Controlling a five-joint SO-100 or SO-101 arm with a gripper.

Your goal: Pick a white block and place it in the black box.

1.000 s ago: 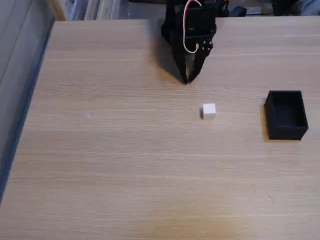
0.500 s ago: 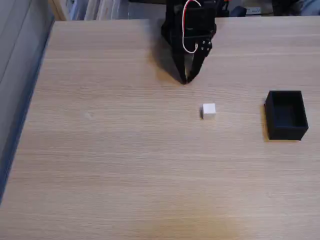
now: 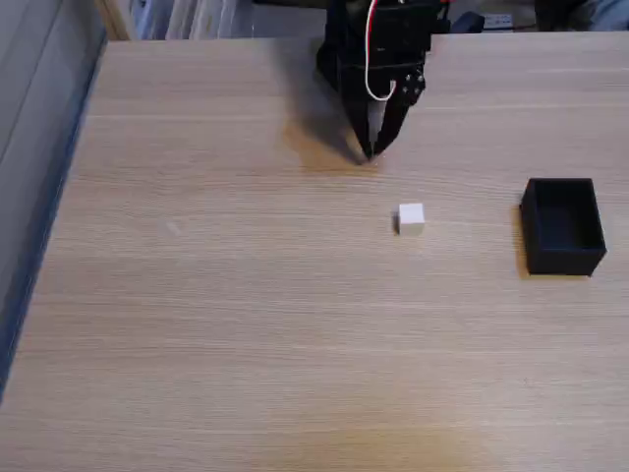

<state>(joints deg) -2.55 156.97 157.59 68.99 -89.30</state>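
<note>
Wooden table (image 3: pixel 246 324), white block (image 3: pixel 411 218) lying free, black box (image 3: pixel 562 225) well right, gripper (image 3: pixel 370 152) clenched, empty, beyond block.

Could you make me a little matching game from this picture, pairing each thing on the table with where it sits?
Things:
1. white block
2. black box
3. gripper
4. wooden table

Places in the fixed view:
A. at the right edge, open-topped
B. near the top, fingertips together and pointing down
C. mid-table, sitting alone
D. underneath everything

Pairs: 1-C, 2-A, 3-B, 4-D
</note>
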